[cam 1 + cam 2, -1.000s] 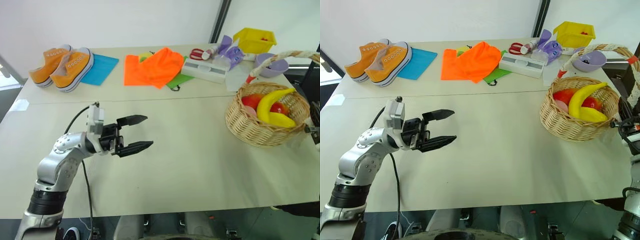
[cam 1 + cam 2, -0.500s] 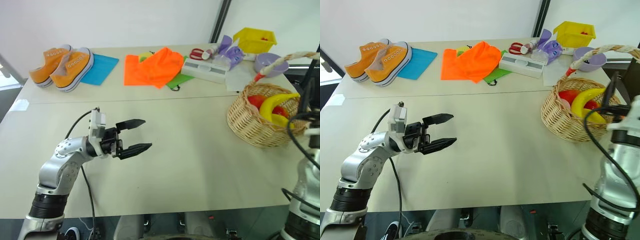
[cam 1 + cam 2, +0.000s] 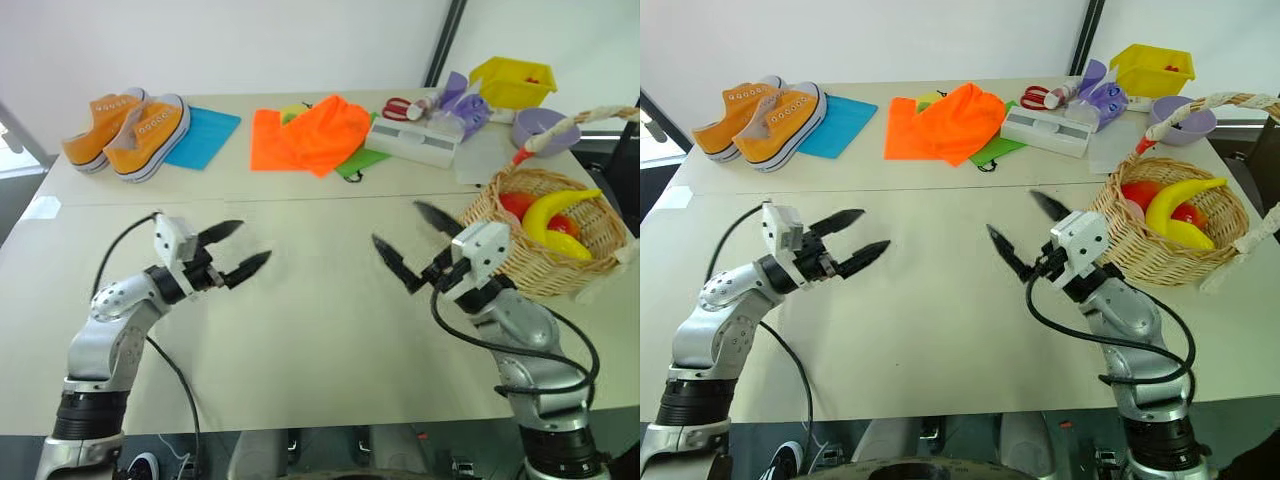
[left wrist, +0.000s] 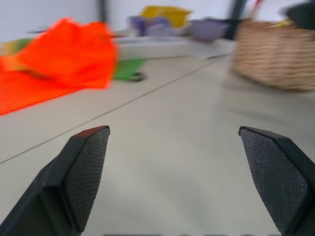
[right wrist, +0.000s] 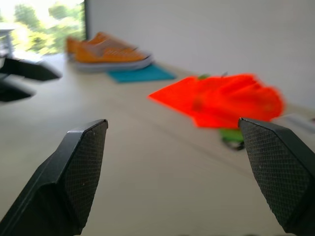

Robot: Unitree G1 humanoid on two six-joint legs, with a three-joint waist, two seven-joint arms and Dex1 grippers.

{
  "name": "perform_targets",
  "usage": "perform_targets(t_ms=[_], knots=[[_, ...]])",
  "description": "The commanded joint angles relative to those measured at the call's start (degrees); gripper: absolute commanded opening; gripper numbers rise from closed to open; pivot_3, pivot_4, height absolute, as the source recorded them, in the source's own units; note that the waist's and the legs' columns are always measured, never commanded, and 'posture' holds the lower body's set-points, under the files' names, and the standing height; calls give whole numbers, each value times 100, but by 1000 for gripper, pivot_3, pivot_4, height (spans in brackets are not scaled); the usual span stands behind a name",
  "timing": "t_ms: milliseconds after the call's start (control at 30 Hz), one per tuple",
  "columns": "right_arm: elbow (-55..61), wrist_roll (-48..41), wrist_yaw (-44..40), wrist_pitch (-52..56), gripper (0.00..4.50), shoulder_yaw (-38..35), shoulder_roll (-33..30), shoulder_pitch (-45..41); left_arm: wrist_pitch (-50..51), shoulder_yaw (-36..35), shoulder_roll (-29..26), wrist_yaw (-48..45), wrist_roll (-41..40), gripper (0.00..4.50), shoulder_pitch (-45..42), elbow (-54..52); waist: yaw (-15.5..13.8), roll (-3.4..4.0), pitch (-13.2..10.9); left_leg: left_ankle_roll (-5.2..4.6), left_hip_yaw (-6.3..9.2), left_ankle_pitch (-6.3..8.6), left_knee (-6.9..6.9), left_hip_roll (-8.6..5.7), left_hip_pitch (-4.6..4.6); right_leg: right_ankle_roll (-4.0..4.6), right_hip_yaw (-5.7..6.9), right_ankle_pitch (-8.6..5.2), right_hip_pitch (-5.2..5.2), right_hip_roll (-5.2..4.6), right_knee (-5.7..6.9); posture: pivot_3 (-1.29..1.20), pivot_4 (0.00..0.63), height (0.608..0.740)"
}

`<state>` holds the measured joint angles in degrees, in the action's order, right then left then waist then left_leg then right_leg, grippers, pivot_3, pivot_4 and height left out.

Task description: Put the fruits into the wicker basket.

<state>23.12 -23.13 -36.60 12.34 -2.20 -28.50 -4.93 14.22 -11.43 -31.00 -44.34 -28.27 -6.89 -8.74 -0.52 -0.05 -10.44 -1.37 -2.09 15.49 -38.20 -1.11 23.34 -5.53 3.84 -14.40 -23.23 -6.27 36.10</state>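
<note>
Both black two-fingered grippers, left (image 3: 233, 254) and right (image 3: 412, 245), hover empty over the bare beige table (image 3: 320, 330) with fingers spread wide, tips facing each other. Beside the right gripper stands the round tan wicker basket (image 3: 520, 262), holding the curved yellow banana (image 3: 552, 217) and red fruits (image 3: 515, 203).

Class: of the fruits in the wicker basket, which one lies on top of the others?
The long curved yellow banana, lying across the red fruits.

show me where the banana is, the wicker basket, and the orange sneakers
banana (image 3: 556, 215): left eye view, on the middle of its yellow curve.
wicker basket (image 3: 560, 270): left eye view, on its woven front wall.
orange sneakers (image 3: 790, 118): right eye view, on the nearer shoe's laces.
</note>
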Motion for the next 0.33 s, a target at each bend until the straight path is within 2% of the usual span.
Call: perform_targets(t_ms=[33, 233, 333], knots=[[-416, -434, -684, 60, 4420, -234, -257, -316, -133, -383, -54, 317, 141, 4500, 251, -121, -9, 0, 0, 0, 0, 0, 0, 0, -1, 0, 1, 0, -1, -2, 1, 0, 150, 740], [-948, -254, -1199, -114, 4420, -29, -342, -506, 13, -867, -34, 568, -88, 4500, 395, 125, -27, -1, 1, 1, 0, 0, 1, -1, 3, -1, 10, 0, -4, -14, 1, 0, 150, 740], [-1051, -179, -1314, -177, 4420, 68, -296, -515, -62, -990, -84, 724, 70, 4500, 336, 292, -20, -2, 1, 1, 0, 1, 1, -3, 3, -1, 10, 1, -4, -17, 1, 0, 150, 740]])
